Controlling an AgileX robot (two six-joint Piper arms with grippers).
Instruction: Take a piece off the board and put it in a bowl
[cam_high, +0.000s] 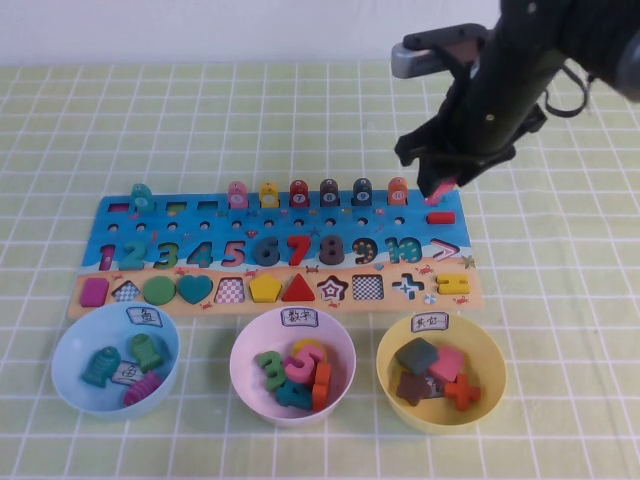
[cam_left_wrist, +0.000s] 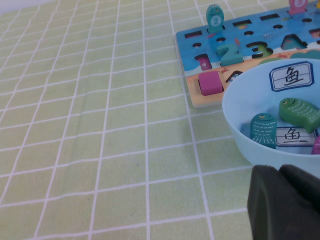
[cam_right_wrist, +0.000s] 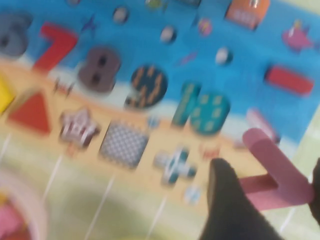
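The right end effector (cam_high: 441, 186) hangs above the far right end of the puzzle board (cam_high: 200, 215), its two dark fingers closed on the pink chevron piece (cam_high: 443, 186). In the right wrist view the piece (cam_right_wrist: 272, 172) sits clamped between the fingers, lifted clear of the board, with the teal 10 (cam_right_wrist: 202, 106), the red minus bar (cam_right_wrist: 289, 80) and the empty plus-shaped recess (cam_right_wrist: 174, 165) below it. On the board, the chevron's outlined slot (cam_high: 444, 250) lies bare just right of the 10, nearer the robot than the held piece. The yellow bowl (cam_high: 392, 352) sits on the tabletop (cam_high: 560, 300) just in front of the board's right end, well apart from the end effector, already holding several pieces. The left end effector (cam_left_wrist: 285, 205) hangs above the tabletop beside the light blue bowl (cam_left_wrist: 240, 115) at the board's left end; its fingers are closed.
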